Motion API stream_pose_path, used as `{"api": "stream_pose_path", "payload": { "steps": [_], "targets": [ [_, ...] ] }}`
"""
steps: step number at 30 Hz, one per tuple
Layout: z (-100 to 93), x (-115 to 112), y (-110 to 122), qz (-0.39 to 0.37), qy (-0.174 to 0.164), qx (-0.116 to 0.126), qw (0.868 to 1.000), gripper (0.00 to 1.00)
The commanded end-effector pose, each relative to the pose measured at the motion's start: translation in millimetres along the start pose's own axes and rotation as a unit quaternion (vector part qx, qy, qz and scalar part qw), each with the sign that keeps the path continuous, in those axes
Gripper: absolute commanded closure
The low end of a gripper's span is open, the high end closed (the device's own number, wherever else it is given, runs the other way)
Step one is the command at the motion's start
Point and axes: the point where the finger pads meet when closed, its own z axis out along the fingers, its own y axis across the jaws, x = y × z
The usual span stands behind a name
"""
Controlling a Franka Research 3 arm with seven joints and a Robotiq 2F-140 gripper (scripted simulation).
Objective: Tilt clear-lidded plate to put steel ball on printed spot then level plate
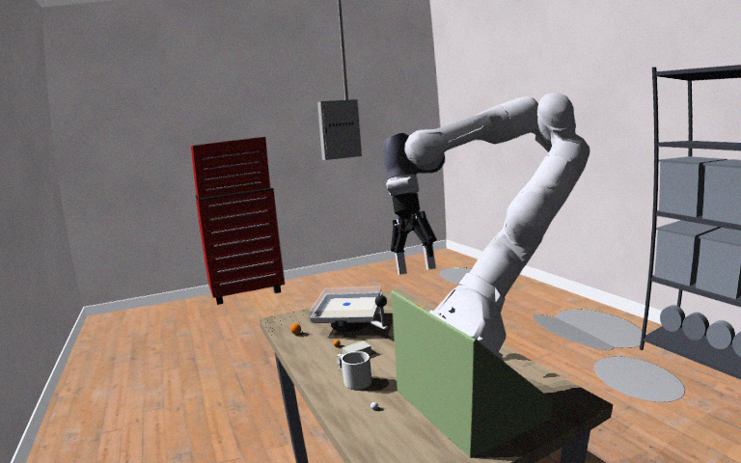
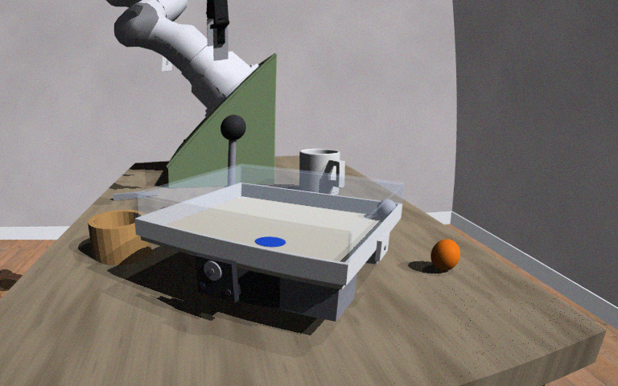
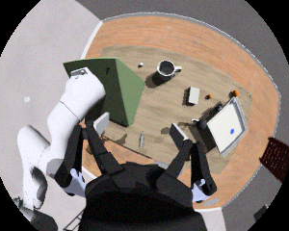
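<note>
The gripper (image 1: 413,264) is held high above the table (image 2: 447,325), its fingers spread fully apart with nothing between them. The clear-lidded plate (image 2: 273,260) is mounted on a grey pivoting stand at the far end of the table, well below the gripper. The steel ball (image 2: 385,208) is seen resting in a back corner of the plate, well apart from the blue printed spot (image 2: 269,241) near the front rim. A black-knobbed lever (image 2: 232,128) is seen upright behind the plate. A wooden cup (image 2: 106,236) is placed just beside the plate; whether it touches cannot be told. An orange ball (image 2: 445,255) lies apart on the other side, and a grey mug (image 2: 321,168) is set behind, before a green panel (image 1: 431,367).
</note>
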Motion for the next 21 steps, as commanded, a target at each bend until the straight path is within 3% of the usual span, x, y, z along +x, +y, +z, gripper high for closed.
{"api": "stream_pose_path", "payload": {
  "steps": [1, 2, 3, 5, 6, 7, 8, 10, 12, 15, 21],
  "targets": [
    [8.8, 5, 72, 0.000, -0.010, -0.063, 0.998, 0.00],
    [10.4, 6, 84, 0.000, -0.010, -0.063, 0.998, 0.00],
    [11.8, 3, 98, -0.007, -0.023, -0.089, 0.996, 0.00],
    [15.2, 4, 124, -0.007, -0.023, -0.089, 0.996, 0.00],
    [17.0, 2, 138, -0.015, -0.034, -0.111, 0.993, 0.00],
    [18.7, 3, 151, -0.015, -0.034, -0.111, 0.993, 0.00],
    [20.8, 2, 164, -0.023, -0.044, -0.128, 0.991, 0.00],
    [24.6, 3, 190, -0.030, -0.051, -0.141, 0.988, 0.00],
    [24.6, 3, 190, -0.030, -0.051, -0.141, 0.988, 0.00],
    [28.0, 4, 210, -0.040, -0.060, -0.157, 0.985, 0.00],
    [28.1, 4, 210, -0.040, -0.060, -0.157, 0.985, 0.00]
  ]
}}
